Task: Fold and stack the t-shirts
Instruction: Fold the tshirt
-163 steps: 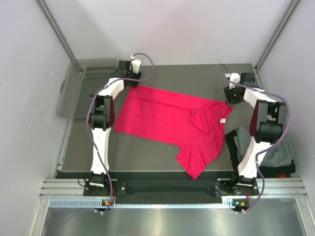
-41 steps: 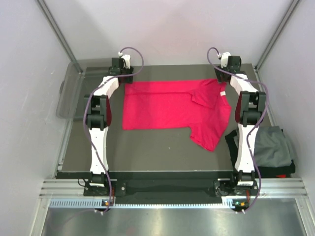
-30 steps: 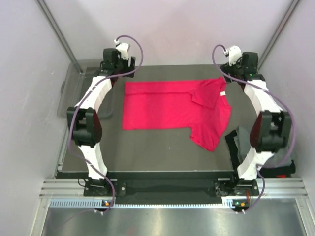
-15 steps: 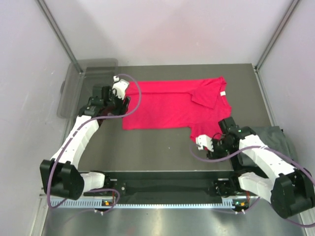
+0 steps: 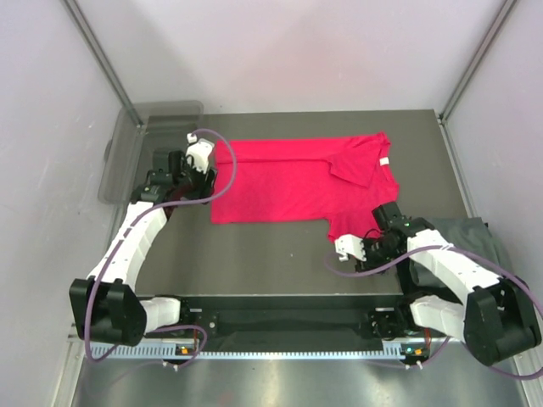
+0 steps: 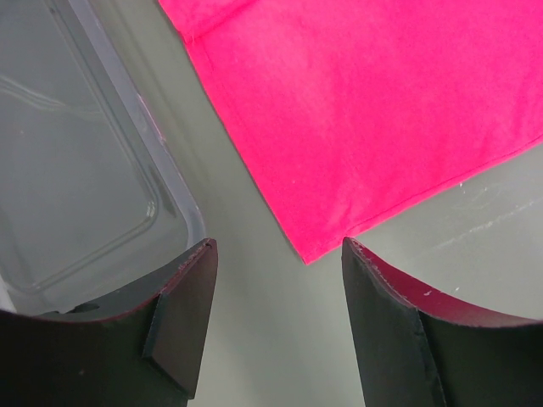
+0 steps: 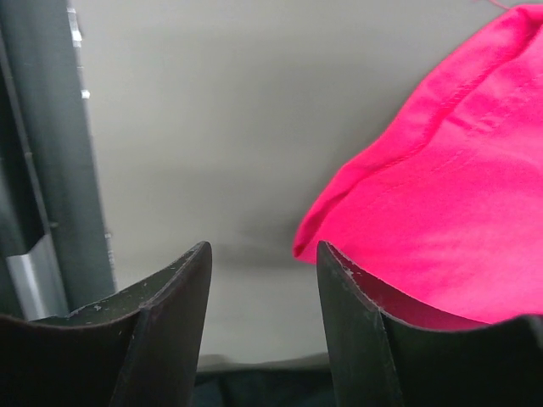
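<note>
Grey t-shirts (image 5: 485, 234) lie mostly hidden behind the right arm (image 5: 450, 264).

One red t-shirt (image 5: 280, 182) lies on the single table (image 5: 254, 254), and it carries one small white tag (image 5: 384, 161). At the right edge there is one heap of dark grey cloth (image 5: 477, 231). How many shirts are in it cannot be told, since an arm covers part of it. There is one clear plastic bin (image 5: 119, 161) at the left. Two arms are in view, a left arm (image 5: 136, 233) and a right arm (image 5: 450, 267). That gives two grippers, the left gripper (image 6: 276, 246) and the right gripper (image 7: 263, 246). Each has two dark fingers (image 6: 182, 314), making four fingers in all.
</note>
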{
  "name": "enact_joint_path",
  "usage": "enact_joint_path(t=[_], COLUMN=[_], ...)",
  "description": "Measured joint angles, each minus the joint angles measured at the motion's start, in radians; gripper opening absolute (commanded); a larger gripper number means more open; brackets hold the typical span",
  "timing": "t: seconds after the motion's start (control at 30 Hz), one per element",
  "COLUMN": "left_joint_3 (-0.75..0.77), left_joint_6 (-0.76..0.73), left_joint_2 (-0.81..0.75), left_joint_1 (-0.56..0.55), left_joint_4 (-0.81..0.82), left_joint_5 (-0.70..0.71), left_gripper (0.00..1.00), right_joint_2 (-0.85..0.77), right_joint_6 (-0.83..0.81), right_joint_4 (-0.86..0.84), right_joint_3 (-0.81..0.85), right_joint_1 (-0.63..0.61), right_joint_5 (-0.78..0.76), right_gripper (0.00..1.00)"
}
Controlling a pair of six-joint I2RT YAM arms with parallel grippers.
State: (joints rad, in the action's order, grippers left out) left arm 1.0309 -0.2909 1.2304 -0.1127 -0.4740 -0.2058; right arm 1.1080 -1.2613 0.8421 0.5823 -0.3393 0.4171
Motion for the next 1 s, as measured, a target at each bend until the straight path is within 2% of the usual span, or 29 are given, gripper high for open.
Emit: enact_joint_path(t=[0.37,0.47,0.5,0.57,0.6,0.73,1.0], left_joint_3=[-0.026,-0.026,-0.024,-0.012,-0.006,0.048,0.082], left_joint_6=[-0.001,-0.007,-0.011,-0.027,-0.032,-0.080,-0.155], left_joint_2=[0.030,0.051,0.057,0.081,0.090,0.146,0.238], left_joint_1=[0.002,0.002,0.002,0.002,0.002,0.002,0.002], left_joint_4=[0.003,0.000,-0.005,-0.028,-0.038,-0.144,-0.311], left_joint_5=[-0.001,-0.009,-0.013,-0.021,-0.024,-0.077,-0.111], left_gripper=[0.64,0.66,0.66,0.66,0.65,0.63,0.61], right_joint_2=[0.068,0.076,0.080,0.084,0.084,0.054,-0.183], right_joint_6=[-0.004,0.000,0.005,0.011,0.015,0.053,0.184], right_joint_4=[-0.105,-0.118,-0.126,-0.149,-0.160,-0.188,-0.185], right_joint_3=[-0.017,-0.021,-0.021,-0.023,-0.024,-0.037,-0.029], right_joint_1=[0.000,0.000,-0.001,-0.001,-0.001,-0.001,-0.001], right_joint_5=[-0.055,-0.058,-0.059,-0.070,-0.076,-0.109,-0.137], right_gripper=[0.49,0.33,0.20,0.07,0.05,0.02,0.02])
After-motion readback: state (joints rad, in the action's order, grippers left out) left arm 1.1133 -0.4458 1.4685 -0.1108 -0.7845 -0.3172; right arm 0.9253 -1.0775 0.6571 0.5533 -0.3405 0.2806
